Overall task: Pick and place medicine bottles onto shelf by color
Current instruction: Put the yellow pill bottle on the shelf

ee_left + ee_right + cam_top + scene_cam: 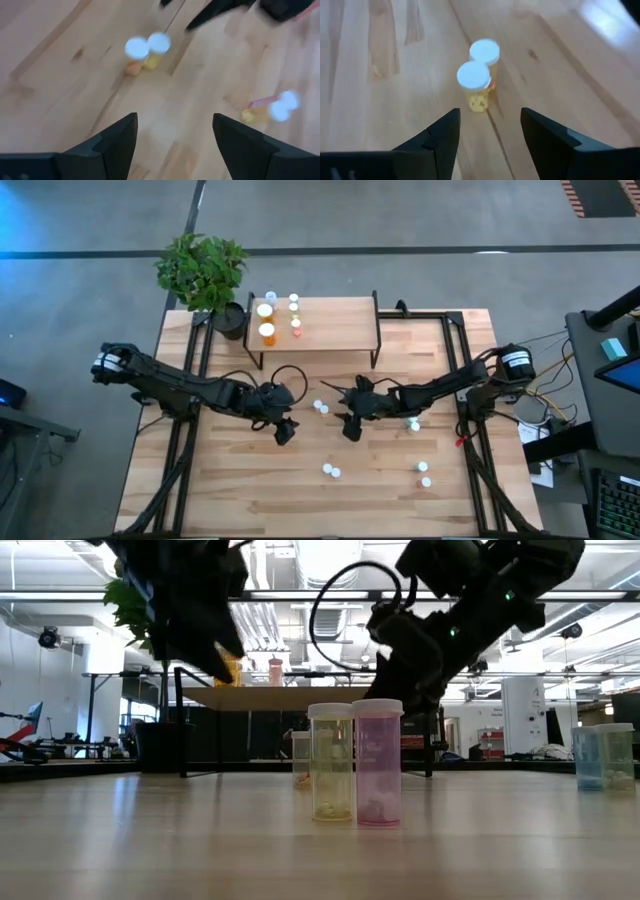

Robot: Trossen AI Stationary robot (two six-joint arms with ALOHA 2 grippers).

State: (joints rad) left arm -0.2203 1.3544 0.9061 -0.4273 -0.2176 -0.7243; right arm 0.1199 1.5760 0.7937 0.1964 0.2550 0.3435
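Now your right gripper (487, 135), fingers spread and empty, hovers above two touching white-capped bottles (477, 82) just ahead; drop straight over the nearer yellow one without nudging its neighbour.

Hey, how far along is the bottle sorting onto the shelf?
Done: several bottles stand at the shelf's left end. In hand: nothing; the left end effector and right end effector hover open and empty. Left: four pairs on the table.
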